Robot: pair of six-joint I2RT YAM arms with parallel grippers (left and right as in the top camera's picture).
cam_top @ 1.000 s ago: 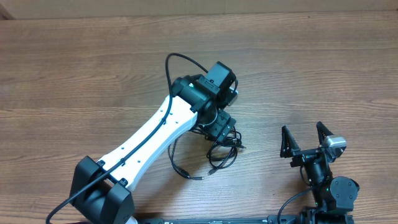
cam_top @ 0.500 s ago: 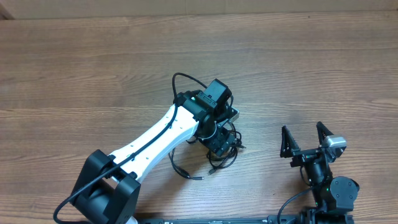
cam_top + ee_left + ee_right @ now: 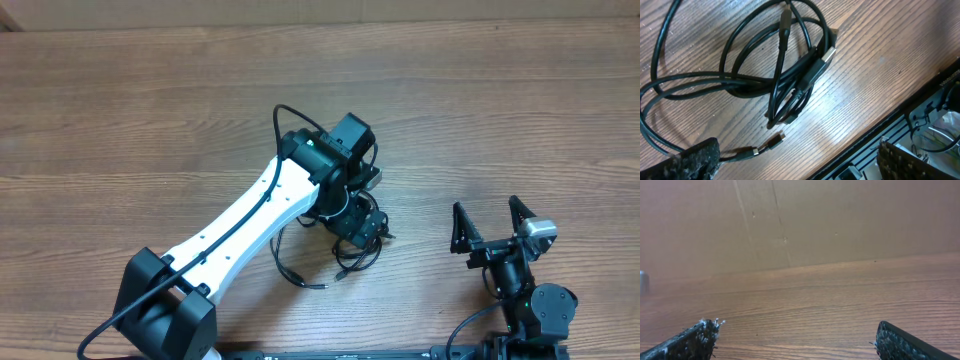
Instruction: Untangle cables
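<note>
Left gripper (image 3: 797, 152) is spreading wide, hovering empty above the cables (image 3: 785, 70); right gripper (image 3: 486, 206) is staying wide open, empty.

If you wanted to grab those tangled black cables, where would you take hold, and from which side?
The loose plug end trailing out of the cables, taken from straight above: it lies flat on the table, clear of the crossed loops.

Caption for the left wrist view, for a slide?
Tangled black cables looped on the wood table, open fingers at the bottom edge.
</note>
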